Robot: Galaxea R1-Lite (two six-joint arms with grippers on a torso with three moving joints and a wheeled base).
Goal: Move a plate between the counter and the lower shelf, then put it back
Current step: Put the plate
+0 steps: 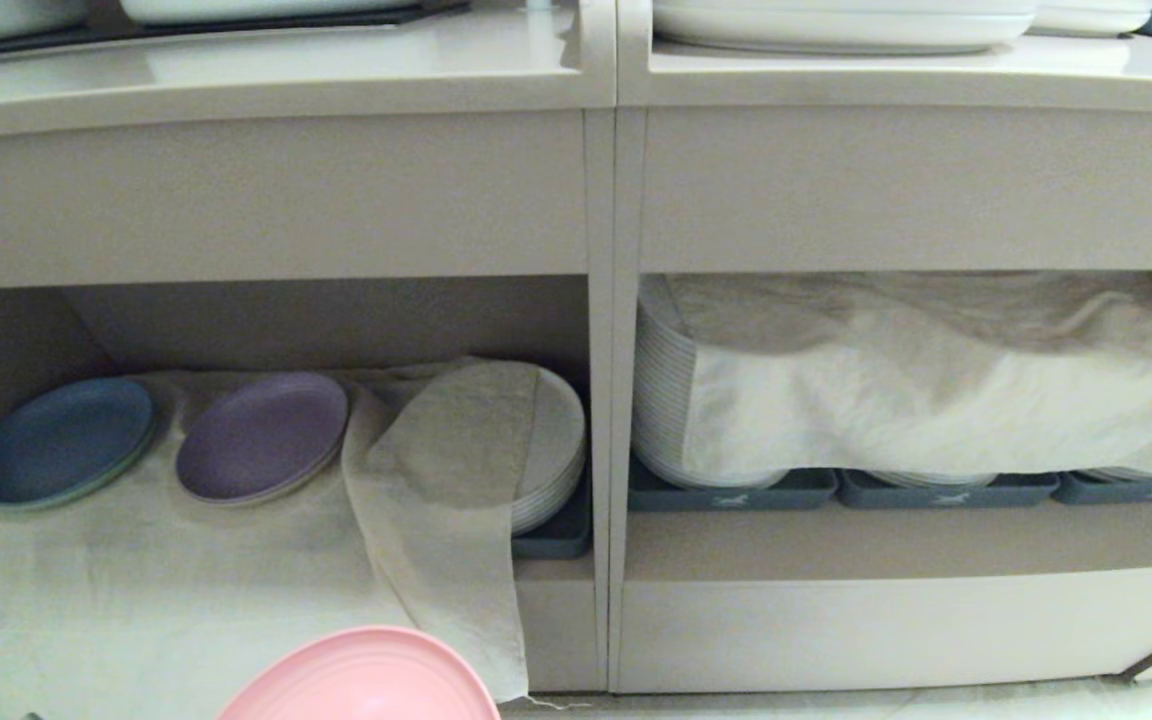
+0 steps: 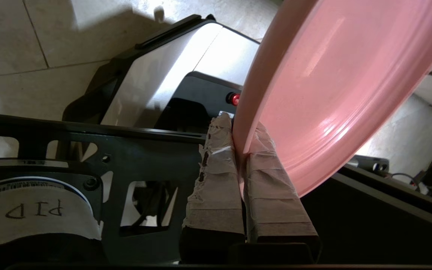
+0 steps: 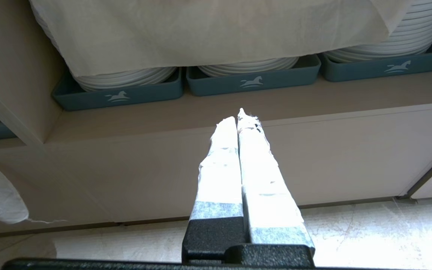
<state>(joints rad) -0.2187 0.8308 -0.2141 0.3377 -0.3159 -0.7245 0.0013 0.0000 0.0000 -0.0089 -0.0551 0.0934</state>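
Observation:
The pink plate (image 1: 366,678) shows at the bottom edge of the head view, below and in front of the lower shelf (image 1: 266,330). In the left wrist view my left gripper (image 2: 240,129) is shut on the rim of the plate (image 2: 336,93), which stands tilted on edge above the robot's base. The arm itself is out of the head view. The counter (image 1: 266,70) runs across the top. My right gripper (image 3: 240,114) is shut and empty, parked low in front of the right cubby's base panel (image 3: 238,157).
On the white cloth (image 1: 186,570) in the lower shelf lie a blue plate (image 1: 64,438) and a purple plate (image 1: 263,435), with a white stack (image 1: 551,450) beside. An upright divider (image 1: 614,400) separates the right cubby's cloth-covered white plate stacks (image 1: 666,400) in grey-blue trays (image 1: 731,492).

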